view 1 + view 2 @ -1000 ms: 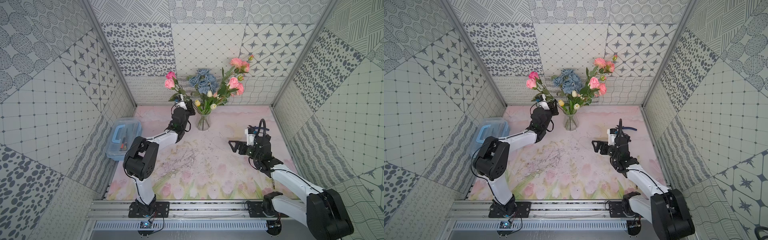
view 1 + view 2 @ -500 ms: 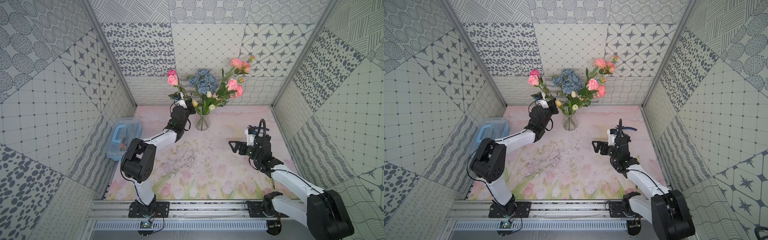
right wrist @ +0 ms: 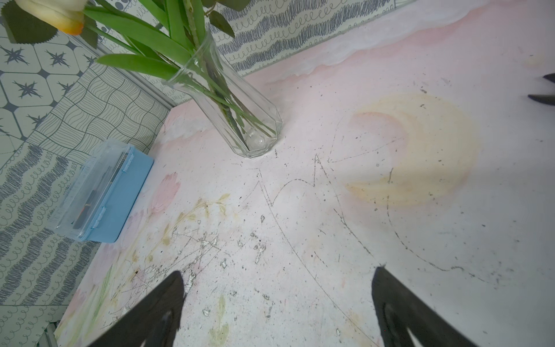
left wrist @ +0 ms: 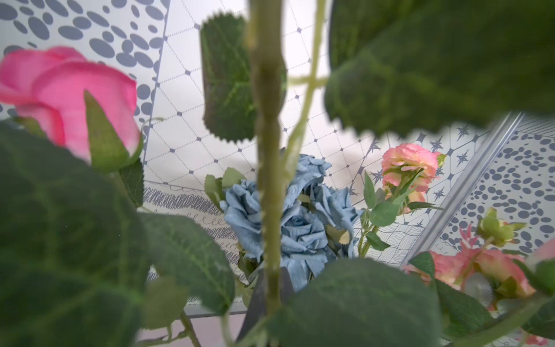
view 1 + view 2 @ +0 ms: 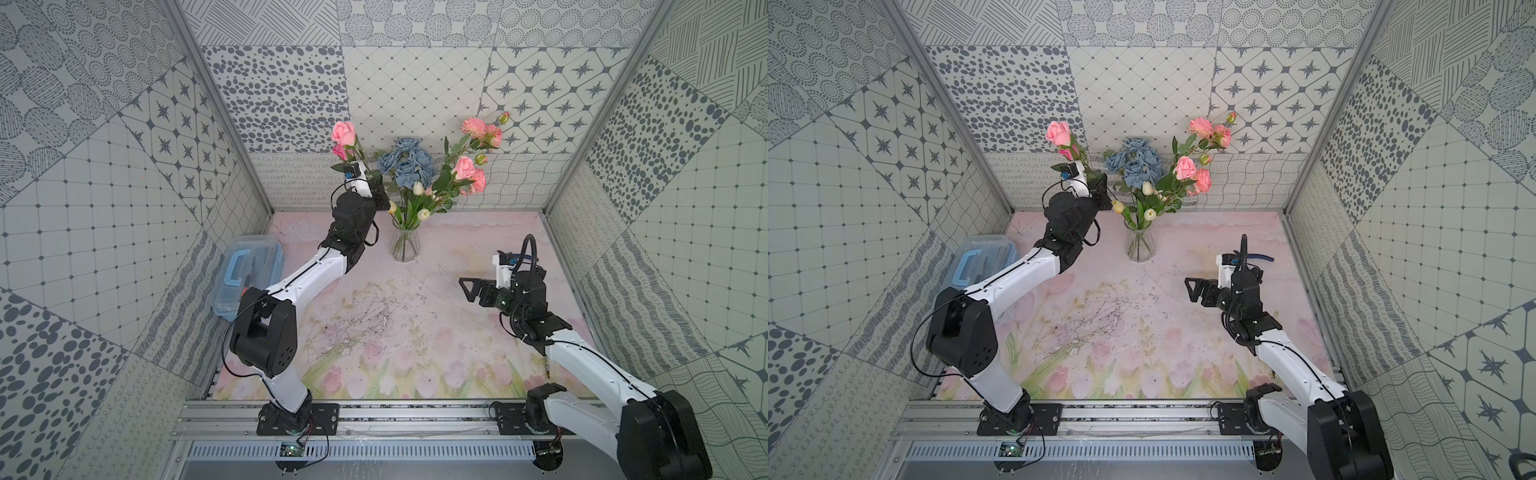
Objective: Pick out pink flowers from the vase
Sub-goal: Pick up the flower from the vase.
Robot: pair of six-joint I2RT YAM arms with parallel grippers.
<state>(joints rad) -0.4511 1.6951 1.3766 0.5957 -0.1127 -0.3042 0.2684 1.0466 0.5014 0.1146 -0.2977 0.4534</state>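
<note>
One vase (image 5: 405,249), one gripped rose stem (image 4: 268,195)

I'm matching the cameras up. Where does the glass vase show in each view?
Both top views: the vase stands mid-table near the back wall.
Left wrist: not visible; leaves and flowers fill it.
Right wrist: the vase stands ahead of the open right gripper.
Shared landmark: the blue box, in both top views and the right wrist.

The walls (image 5: 270,95) are white panels with grey patchwork prints: dots, stars, grids, scribbles. 2 aluminium posts (image 5: 216,108) stand in the back corners. The tabletop (image 5: 415,332) shows a pale pink tulip print, scratched and dirty. The light is soft and even.
</note>
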